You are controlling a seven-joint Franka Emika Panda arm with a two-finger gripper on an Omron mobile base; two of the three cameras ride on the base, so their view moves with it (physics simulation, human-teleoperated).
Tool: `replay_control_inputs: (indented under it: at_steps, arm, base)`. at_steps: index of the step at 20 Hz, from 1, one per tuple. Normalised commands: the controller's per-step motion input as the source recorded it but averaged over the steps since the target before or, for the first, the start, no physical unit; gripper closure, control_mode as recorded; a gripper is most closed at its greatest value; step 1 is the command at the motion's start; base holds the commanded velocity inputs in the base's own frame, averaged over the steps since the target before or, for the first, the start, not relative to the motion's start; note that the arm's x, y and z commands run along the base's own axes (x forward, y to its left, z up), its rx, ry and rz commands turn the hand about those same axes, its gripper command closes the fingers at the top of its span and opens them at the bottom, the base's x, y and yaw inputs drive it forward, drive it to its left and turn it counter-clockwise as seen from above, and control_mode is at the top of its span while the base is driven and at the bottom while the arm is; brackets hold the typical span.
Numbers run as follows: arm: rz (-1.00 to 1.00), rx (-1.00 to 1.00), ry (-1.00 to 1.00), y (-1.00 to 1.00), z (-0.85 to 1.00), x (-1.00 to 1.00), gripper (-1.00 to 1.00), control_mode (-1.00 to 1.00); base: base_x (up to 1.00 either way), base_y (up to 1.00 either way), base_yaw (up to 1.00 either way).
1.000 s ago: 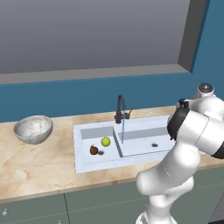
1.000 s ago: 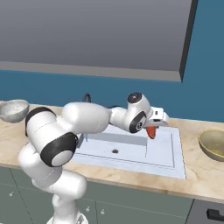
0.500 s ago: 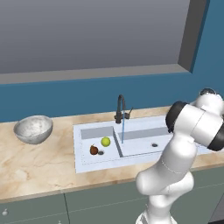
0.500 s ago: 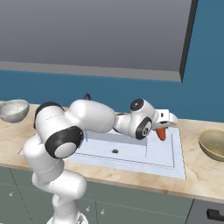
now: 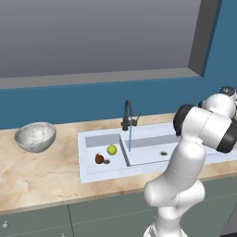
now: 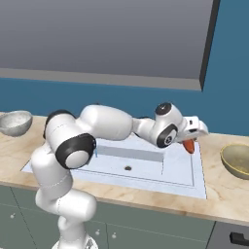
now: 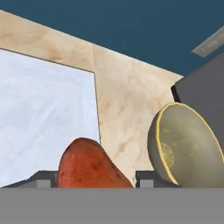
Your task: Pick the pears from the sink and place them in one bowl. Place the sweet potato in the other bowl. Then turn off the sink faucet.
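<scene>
Sweet potato between pincer fingers

- The sweet potato is orange-red, mottled a little darker along its skin.
- One pear is bright yellow-green; the other pear is dark brown.
- The sink is pale blue-white, with a small dark drain in each basin.
- The faucet is black, and the stream falling from it is blue.
- The left bowl is speckled grey-silver.
- The right bowl is dull olive-grey with a yellow rim.
- The counter is beige with pale marbling.
- The wall is deep blue, the cabinets grey-green.
- The arm is white with dark joints.
</scene>
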Motion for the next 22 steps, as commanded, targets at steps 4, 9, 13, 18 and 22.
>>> replay_control_inputs:
  at_steps: [4, 9, 13, 18, 22]
  arm:
    - [0.01, 0.04, 0.14, -0.55, 0.18, 0.00, 1.00, -1.00]
    - [0.00, 0.00, 0.05, -0.51, 0.00, 0.00, 1.00, -1.00]
    - [0.00, 0.00, 0.00, -0.42, -0.05, 0.00, 1.00, -1.00]
    - [0.00, 0.00, -0.03, -0.39, -0.14, 0.00, 1.00, -1.00]
    - [0.00, 0.00, -0.05, -0.38, -0.19, 0.00, 1.00, -1.00]
  base:
    - [0.00, 0.00, 0.00]
    - [0.00, 0.00, 0.00]
    - [0.00, 0.00, 0.00]
    - [0.00, 0.00, 0.00]
    - [0.00, 0.00, 0.00]
